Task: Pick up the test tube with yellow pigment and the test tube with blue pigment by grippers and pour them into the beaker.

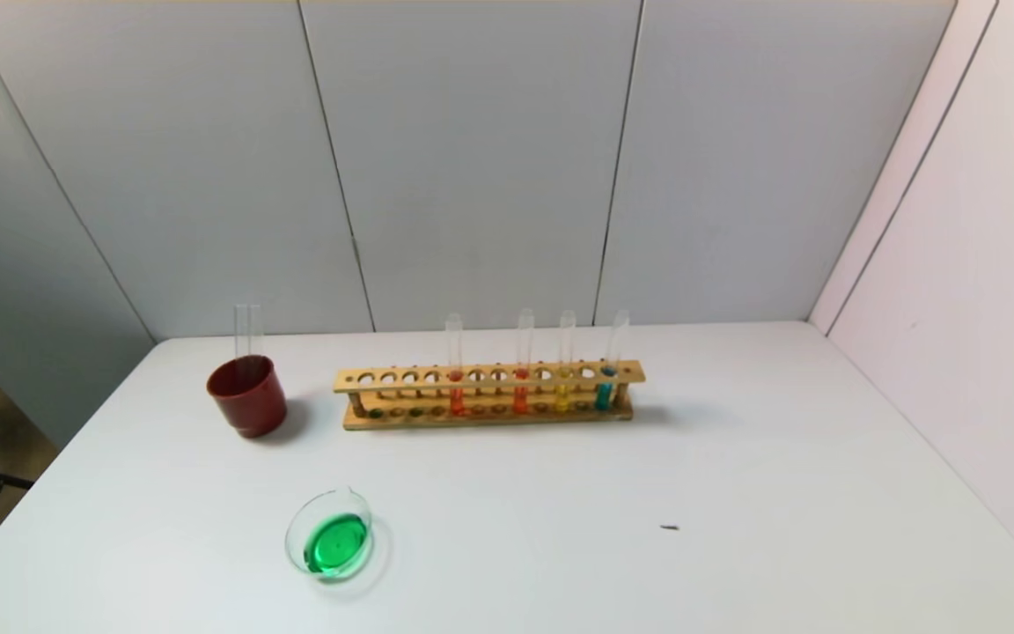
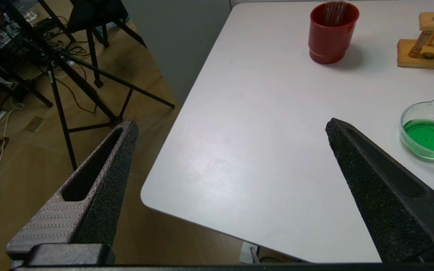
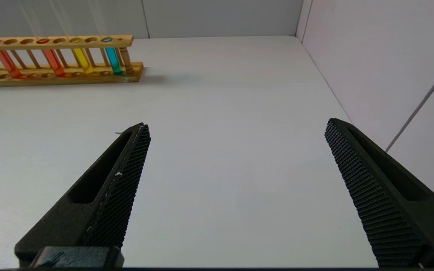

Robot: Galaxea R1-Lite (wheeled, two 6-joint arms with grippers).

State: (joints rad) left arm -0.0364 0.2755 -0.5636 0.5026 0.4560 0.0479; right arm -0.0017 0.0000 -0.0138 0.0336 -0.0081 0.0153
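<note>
The beaker (image 1: 330, 534) stands near the table's front left and holds green liquid; it also shows in the left wrist view (image 2: 429, 131). A yellow tube (image 1: 563, 387) and a blue tube (image 1: 606, 384) stand in the wooden rack (image 1: 489, 392), also in the right wrist view as yellow tube (image 3: 82, 59) and blue tube (image 3: 113, 59). Empty clear tubes (image 1: 248, 333) stand in the dark red cup (image 1: 247, 396). My left gripper (image 2: 232, 128) is open and empty over the table's front left corner. My right gripper (image 3: 237, 128) is open and empty over the right side of the table. Neither gripper shows in the head view.
Two orange-red tubes (image 1: 456, 392) stand in the rack left of the yellow one. A small dark speck (image 1: 669, 527) lies on the white table (image 1: 736, 493). Grey panels wall the back and right. A tripod (image 2: 89, 86) stands on the floor beyond the left edge.
</note>
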